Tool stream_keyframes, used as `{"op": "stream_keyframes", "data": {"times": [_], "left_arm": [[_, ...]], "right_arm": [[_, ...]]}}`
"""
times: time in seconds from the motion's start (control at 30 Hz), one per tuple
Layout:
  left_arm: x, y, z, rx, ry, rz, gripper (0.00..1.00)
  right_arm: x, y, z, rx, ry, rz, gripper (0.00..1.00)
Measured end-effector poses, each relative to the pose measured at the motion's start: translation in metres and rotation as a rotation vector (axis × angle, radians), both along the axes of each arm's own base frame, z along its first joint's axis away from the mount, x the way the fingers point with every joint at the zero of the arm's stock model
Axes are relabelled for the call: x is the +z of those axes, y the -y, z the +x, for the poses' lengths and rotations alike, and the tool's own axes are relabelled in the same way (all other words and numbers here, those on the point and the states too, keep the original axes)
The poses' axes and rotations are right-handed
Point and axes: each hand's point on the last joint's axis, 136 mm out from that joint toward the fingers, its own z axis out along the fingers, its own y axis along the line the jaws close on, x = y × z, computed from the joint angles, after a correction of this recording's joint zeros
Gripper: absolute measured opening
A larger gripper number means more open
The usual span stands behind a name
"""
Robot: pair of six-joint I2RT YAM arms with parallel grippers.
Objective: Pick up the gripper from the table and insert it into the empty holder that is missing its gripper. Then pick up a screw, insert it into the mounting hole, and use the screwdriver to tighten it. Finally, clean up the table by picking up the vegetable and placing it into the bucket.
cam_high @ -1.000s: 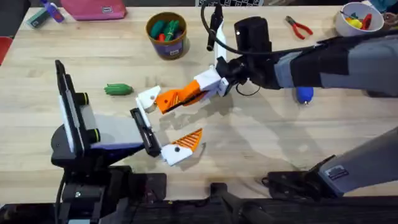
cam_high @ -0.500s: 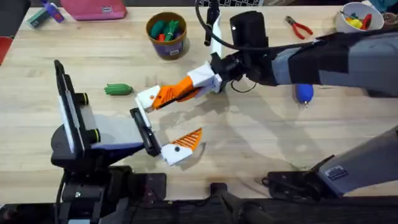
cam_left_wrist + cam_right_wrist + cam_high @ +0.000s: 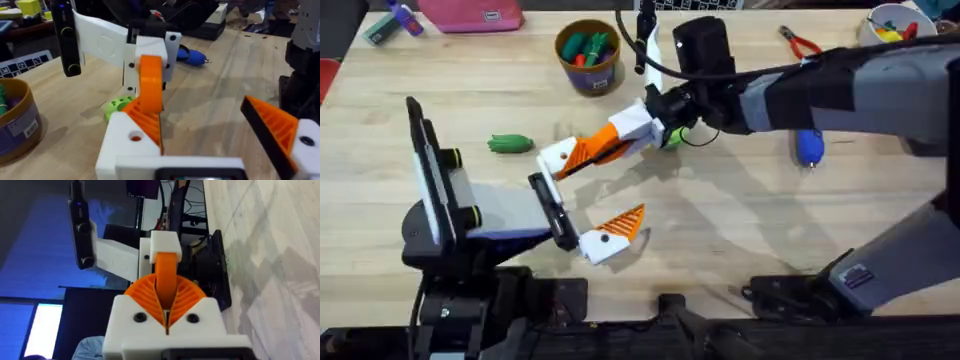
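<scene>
While clamped by right gripper [image 3: 603, 147]: gripper [image 3: 585, 152] at holder [image 3: 558, 157].

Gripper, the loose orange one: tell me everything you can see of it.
The gripper is a smooth orange plastic wedge, held above the table and lying nearly level. The right gripper is shut on it, ribbed orange pads on either side. Its free end meets the white holder; I cannot tell whether it is fully seated.
</scene>
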Motion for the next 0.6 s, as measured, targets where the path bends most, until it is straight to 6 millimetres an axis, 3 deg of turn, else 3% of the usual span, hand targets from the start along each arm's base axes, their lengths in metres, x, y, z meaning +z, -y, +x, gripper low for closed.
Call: {"op": "stream_keyframes", "data": {"times": [0.6], "left_arm": [[0.0001, -0.0014, 0.0024, 0.016, 0.003, 0.002, 0.985]], "right_arm": [[0.0028, -0.0042, 0.0, 0.001, -0.002, -0.005, 0.009]]}}
